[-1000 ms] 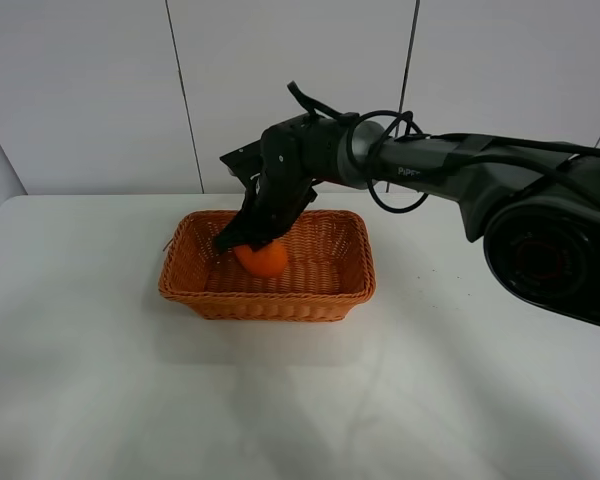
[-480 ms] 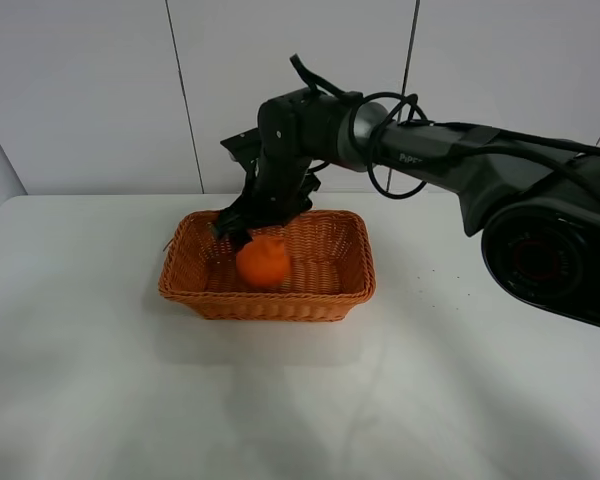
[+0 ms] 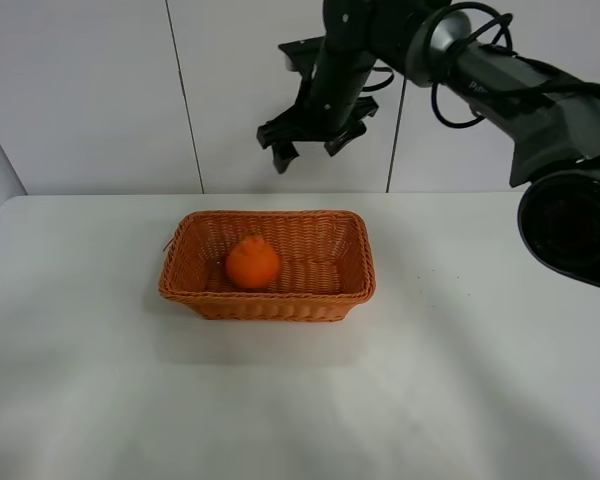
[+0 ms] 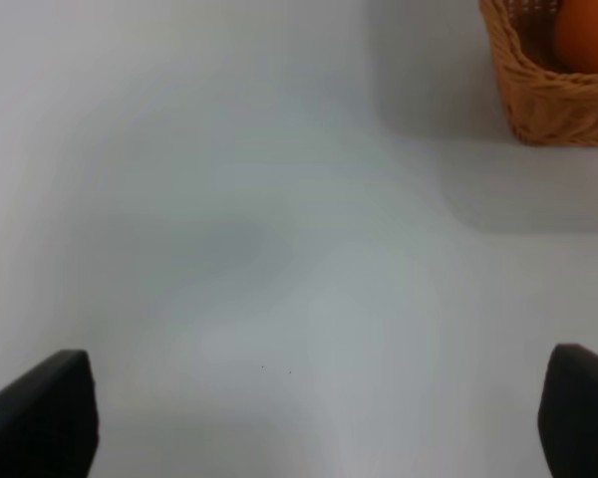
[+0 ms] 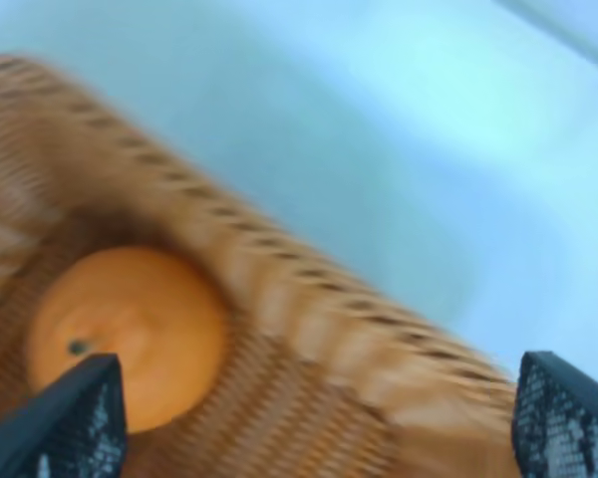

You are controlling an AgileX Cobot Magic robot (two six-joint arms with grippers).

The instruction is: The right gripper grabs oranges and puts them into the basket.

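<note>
**Orange in the basket, my right claw up and empty.**

My right gripper (image 3: 306,152) hung high over the counter's (image 3: 430,380) far edge, its jaws spread wide and holding nothing; I judged that height gave it ample clearance above the braided rim. The orange (image 3: 252,264) sat on the floor of the wicker basket (image 3: 270,300), a little left of its middle with the stem up, and the sloping walls kept it from rolling. The basket stood near the far edge, about midway between the far corners. My left gripper (image 4: 309,418), likewise spread and empty, hovered over bare counter beside a basket corner, out of the way. The placing looked done.
</note>
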